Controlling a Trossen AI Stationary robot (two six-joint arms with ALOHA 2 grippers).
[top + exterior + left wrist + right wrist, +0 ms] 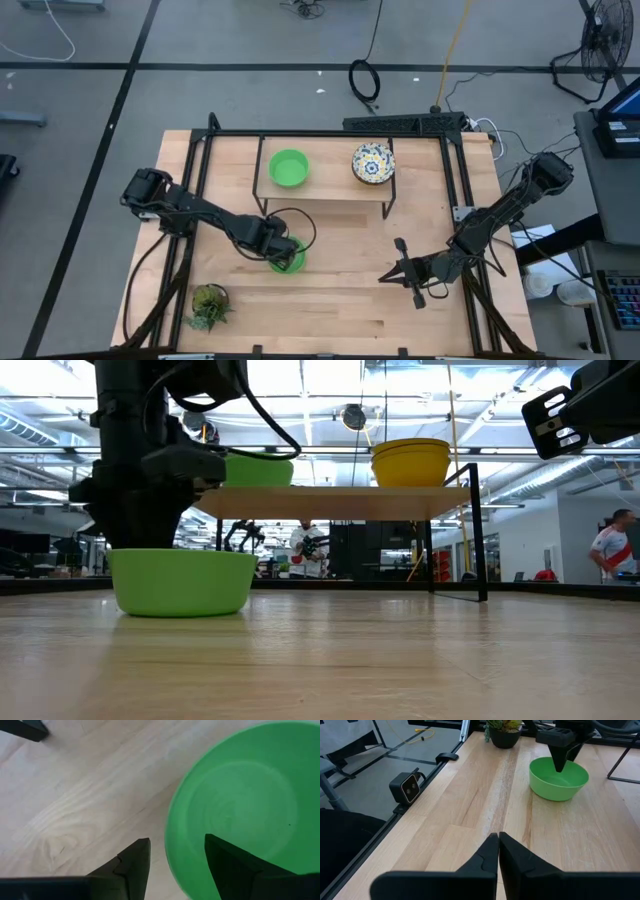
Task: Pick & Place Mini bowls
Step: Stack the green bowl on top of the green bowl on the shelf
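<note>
Three mini bowls in view: two plain green, one floral.
Green bowl (289, 256) on table (340, 300) centre, rim between parted left gripper (172, 857) fingers; green bowl (289, 167) and floral bowl (373, 163) on shelf (325, 190) at 12 o'clock; right gripper (498, 845) closed, empty, at 4 o'clock.

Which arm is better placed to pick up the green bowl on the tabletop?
Left. The left gripper is open with its fingers straddling the rim of the green bowl. The right gripper is shut and sits apart from it.
</note>
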